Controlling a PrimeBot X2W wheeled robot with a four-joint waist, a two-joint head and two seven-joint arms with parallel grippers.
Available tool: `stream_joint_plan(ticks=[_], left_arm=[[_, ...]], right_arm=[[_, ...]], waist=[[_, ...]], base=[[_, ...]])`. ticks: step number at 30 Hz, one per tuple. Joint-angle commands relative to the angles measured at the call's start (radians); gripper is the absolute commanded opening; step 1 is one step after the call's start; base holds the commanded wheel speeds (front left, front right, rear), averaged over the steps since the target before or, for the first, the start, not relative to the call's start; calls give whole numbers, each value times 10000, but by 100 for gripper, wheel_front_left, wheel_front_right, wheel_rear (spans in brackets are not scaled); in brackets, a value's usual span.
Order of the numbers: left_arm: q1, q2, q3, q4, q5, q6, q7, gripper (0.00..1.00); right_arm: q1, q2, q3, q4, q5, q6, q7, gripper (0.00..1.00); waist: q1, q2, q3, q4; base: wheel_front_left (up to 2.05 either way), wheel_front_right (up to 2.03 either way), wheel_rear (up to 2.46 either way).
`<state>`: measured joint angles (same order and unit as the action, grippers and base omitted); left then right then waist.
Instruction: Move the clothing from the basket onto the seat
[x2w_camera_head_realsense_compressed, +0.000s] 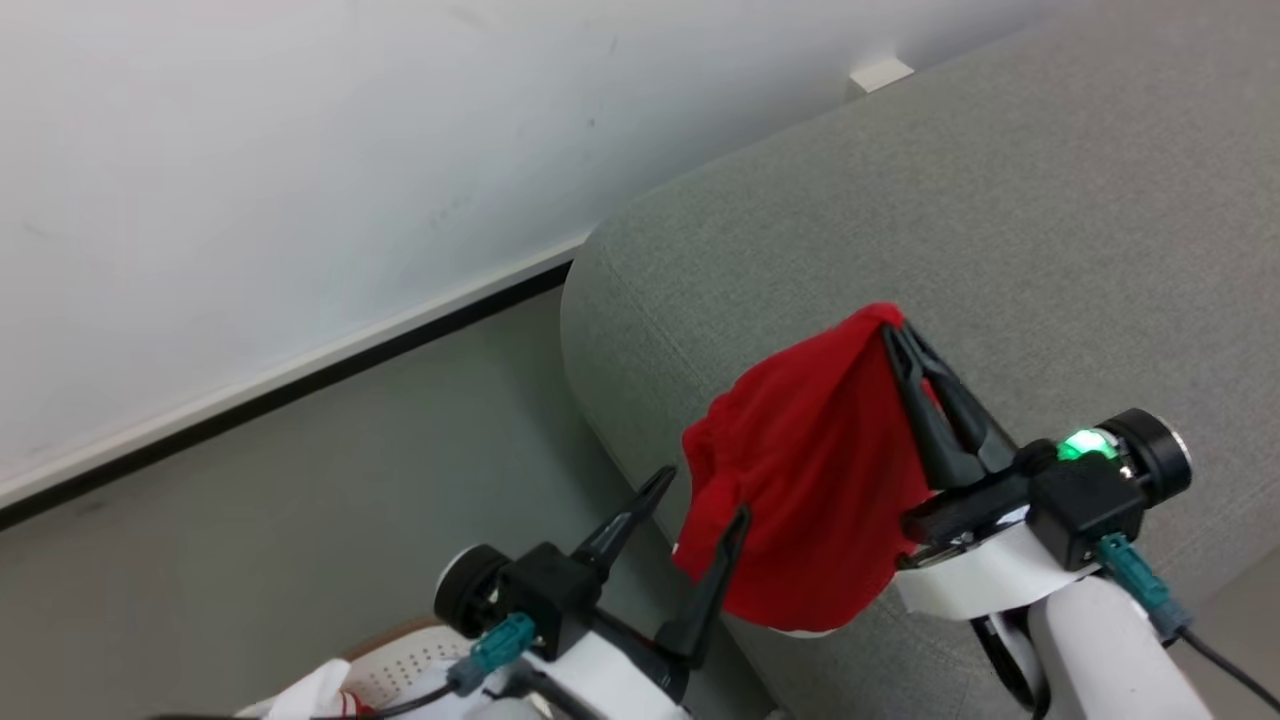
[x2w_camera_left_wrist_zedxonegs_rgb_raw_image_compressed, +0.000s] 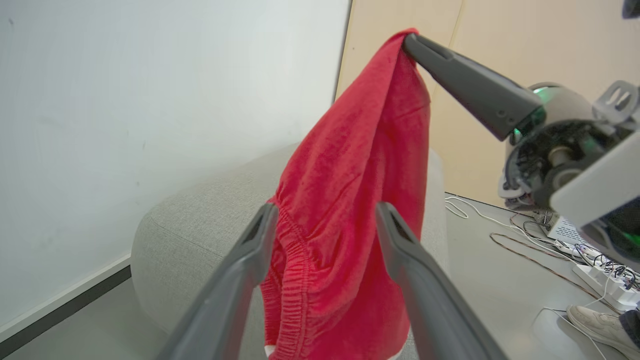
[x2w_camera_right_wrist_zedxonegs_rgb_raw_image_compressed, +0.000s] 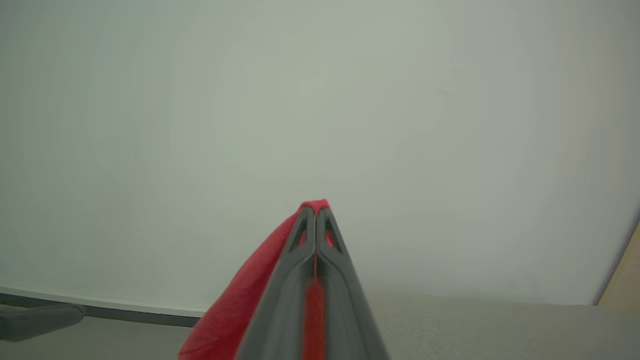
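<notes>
A red garment (x2w_camera_head_realsense_compressed: 815, 470) with a gathered waistband hangs in the air, pinched at its top by my right gripper (x2w_camera_head_realsense_compressed: 893, 328), which is shut on it above the seat's left end. From the left wrist the same garment (x2w_camera_left_wrist_zedxonegs_rgb_raw_image_compressed: 350, 200) dangles from the right gripper (x2w_camera_left_wrist_zedxonegs_rgb_raw_image_compressed: 409, 41); in the right wrist view the cloth (x2w_camera_right_wrist_zedxonegs_rgb_raw_image_compressed: 240, 300) is squeezed between the closed fingers (x2w_camera_right_wrist_zedxonegs_rgb_raw_image_compressed: 300, 260). My left gripper (x2w_camera_head_realsense_compressed: 705, 492) stands open just left of the cloth, holding nothing. The grey seat (x2w_camera_head_realsense_compressed: 1000, 230) lies beneath. The basket (x2w_camera_head_realsense_compressed: 405, 665) peeks in at the bottom left with white and red fabric (x2w_camera_head_realsense_compressed: 310, 695) in it.
A white wall (x2w_camera_head_realsense_compressed: 300, 150) with a dark baseboard runs behind the seat's left end, above grey floor (x2w_camera_head_realsense_compressed: 300, 520). Cables, a power strip (x2w_camera_left_wrist_zedxonegs_rgb_raw_image_compressed: 600, 277) and a person's shoe (x2w_camera_left_wrist_zedxonegs_rgb_raw_image_compressed: 597, 322) lie on the floor beyond the seat.
</notes>
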<state>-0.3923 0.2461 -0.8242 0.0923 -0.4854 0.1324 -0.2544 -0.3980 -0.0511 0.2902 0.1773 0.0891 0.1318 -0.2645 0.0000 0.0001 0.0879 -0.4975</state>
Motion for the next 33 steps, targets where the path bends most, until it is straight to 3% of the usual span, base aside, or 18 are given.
stream_joint_plan(ticks=[1, 9, 16, 24, 33], left_arm=[[-180, 6, -15, 7, 164, -20, 56, 100], [-1861, -172, -202, -98, 589, -495, 640, 100], [-3923, -256, -176, -92, 1114, -1012, 1186, 100], [-5553, -548, -6, 103, 1454, -1289, 1208, 100], [-5727, -558, -38, 455, 1432, -1301, 914, 100]], right_arm=[[-2, 5, -112, -93, -20, -22, 2, 0], [-1196, 8, -1794, -415, -236, -22, 3, 0], [-3469, -61, -3427, -158, -806, -23, 3, 0], [-6185, -1240, -5367, 964, -1213, -23, 3, 0], [-7587, -2626, -7232, 3733, -1963, -23, 95, 0]], waist=[[0, -1, 222, 81], [0, -1, 2151, 947], [0, -1, 4541, 1676], [0, -1, 6305, 2414], [0, -1, 6706, 2925]], base=[[0, 0, 0], [0, 0, 0], [0, 0, 0], [0, 0, 0], [0, 0, 0]])
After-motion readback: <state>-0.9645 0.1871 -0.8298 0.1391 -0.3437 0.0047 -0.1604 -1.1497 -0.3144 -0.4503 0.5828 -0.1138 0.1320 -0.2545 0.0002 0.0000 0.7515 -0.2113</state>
